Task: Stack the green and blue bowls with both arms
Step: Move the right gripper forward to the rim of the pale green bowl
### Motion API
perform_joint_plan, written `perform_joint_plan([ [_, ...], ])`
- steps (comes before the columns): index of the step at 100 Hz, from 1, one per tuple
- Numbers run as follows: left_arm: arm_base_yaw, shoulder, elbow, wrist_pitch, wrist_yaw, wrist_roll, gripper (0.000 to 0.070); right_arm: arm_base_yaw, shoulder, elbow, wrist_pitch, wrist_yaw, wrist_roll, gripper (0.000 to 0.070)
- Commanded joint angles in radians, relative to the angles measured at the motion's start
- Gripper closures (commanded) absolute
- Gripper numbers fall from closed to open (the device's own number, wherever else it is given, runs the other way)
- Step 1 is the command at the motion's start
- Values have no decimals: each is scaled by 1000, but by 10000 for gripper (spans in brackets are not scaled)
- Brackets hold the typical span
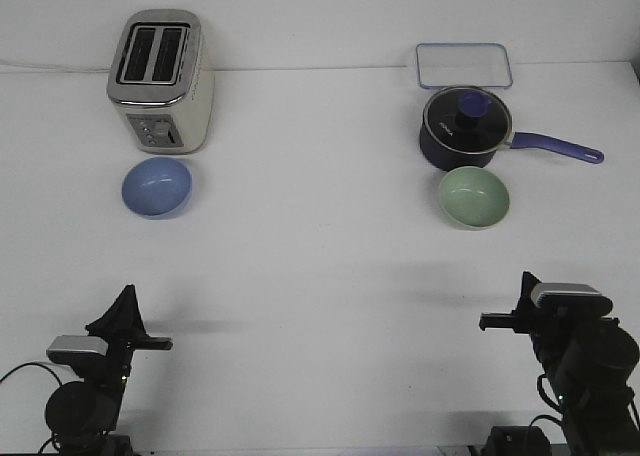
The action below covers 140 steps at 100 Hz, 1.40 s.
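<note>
Bowls sit well apart and untouched, so we take the step in hand to be the first reach. Nearest us, both arms are parked low at the table's front edge: left gripper (150, 343) on the left, right gripper (497, 322) on the right. Both grippers are closed on nothing; the fingers show only as thin dark shapes.

Farther out, the blue bowl (157, 187) rests upright on the left side of the white table (320, 276), just in front of the toaster (158, 81). The green bowl (474, 197) rests upright on the right, just in front of the dark pot (466, 128), whose handle points right. A clear tray (464, 65) lies beyond the pot.

Our judgement: each arm should take the bowl on its own side, pinching the near rim, away from toaster and pot. Glossy rims may slip, so we would seat the fingers deep over the wall, lift straight, then meet over the bare middle.
</note>
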Motion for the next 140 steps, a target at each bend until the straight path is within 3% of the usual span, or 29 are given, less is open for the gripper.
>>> perform_joint_plan([
  [1,2,-2,-19,11,2,9,689,1,52,55,-37,0,-5,699],
  [24,2,-2,-19,11,2,9,689,1,219,175,-205,0,-5,699],
  [74,2,-2,-19,10,2,9,689,1,254,176,-206,-1,-4,683],
  [82,2,-2,-19,10,2,9,689,1,254,176,-214,-1,-4,571],
  [96,2,-2,-19,11,2,9,689,1,254,176,-226,-2,-4,199],
  [101,1,-2,-19,11,2,9,689,1,253,176,-230,-2,-4,116],
  [140,2,-2,-19,11,2,9,689,-2,336,217,-195,0,10,105],
])
